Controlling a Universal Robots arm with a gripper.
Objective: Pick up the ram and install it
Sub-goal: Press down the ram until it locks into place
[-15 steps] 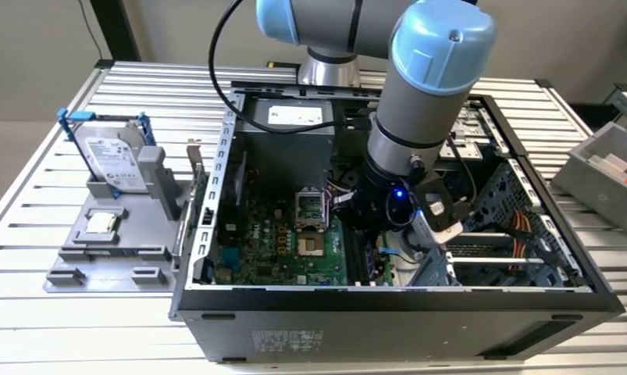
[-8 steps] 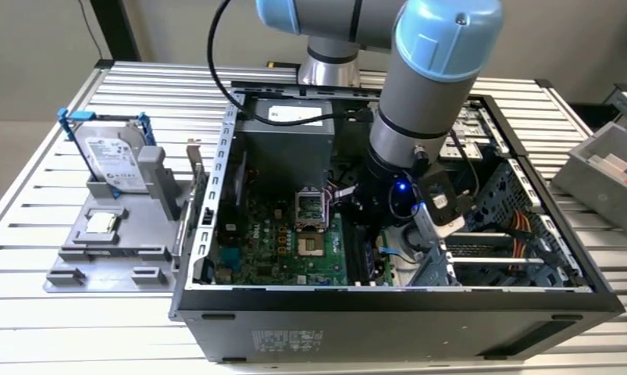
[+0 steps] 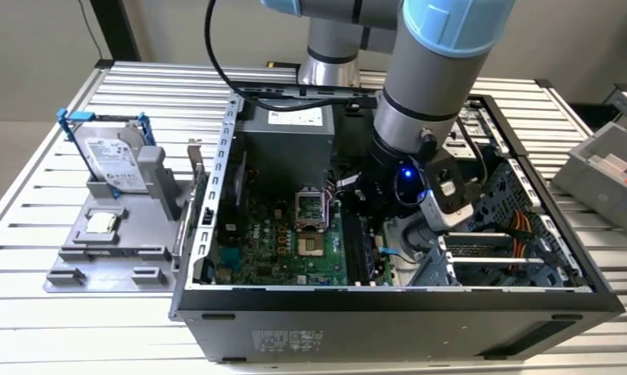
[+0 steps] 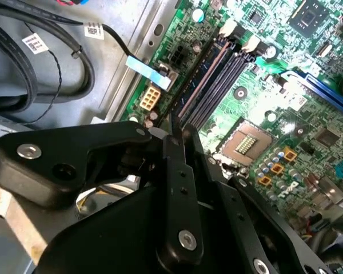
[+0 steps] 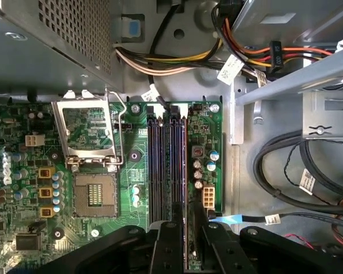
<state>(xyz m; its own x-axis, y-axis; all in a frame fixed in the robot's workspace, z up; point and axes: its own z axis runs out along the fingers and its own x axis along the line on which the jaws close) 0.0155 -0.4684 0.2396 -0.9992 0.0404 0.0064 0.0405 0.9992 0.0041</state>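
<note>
The gripper (image 5: 186,225) is sitting closest to the lens in both wrist views, its two black fingers (image 4: 174,165) drawn close together and pinching the ram (image 5: 190,240), a thin stick seen edge-on between them. The ram is standing upright on its long edge, directly over the outermost of the memory slots (image 5: 168,160) on the green motherboard (image 5: 134,160); whether it is already touching that slot cannot be told. Four long slots are lying side by side there, and the three visible in full length are looking bare.

One open computer case (image 3: 397,301) is lying on its side on the slatted metal bench (image 3: 42,195). Inside it are sitting the motherboard, one open processor socket (image 5: 94,194) with its metal frame (image 5: 88,131) flipped up, a grey power supply box (image 3: 287,141), and bundles of black, yellow and orange cables (image 5: 177,57).

On the exterior view's left, one grey fixture tray (image 3: 110,250) is holding one silver hard drive in a blue frame (image 3: 115,160), standing tilted, and one small square silver chip (image 3: 101,223) lying flat.

One arm (image 3: 433,86) is reaching steeply down from above into the case, its wrist pointing toward the motherboard near the slots.
</note>
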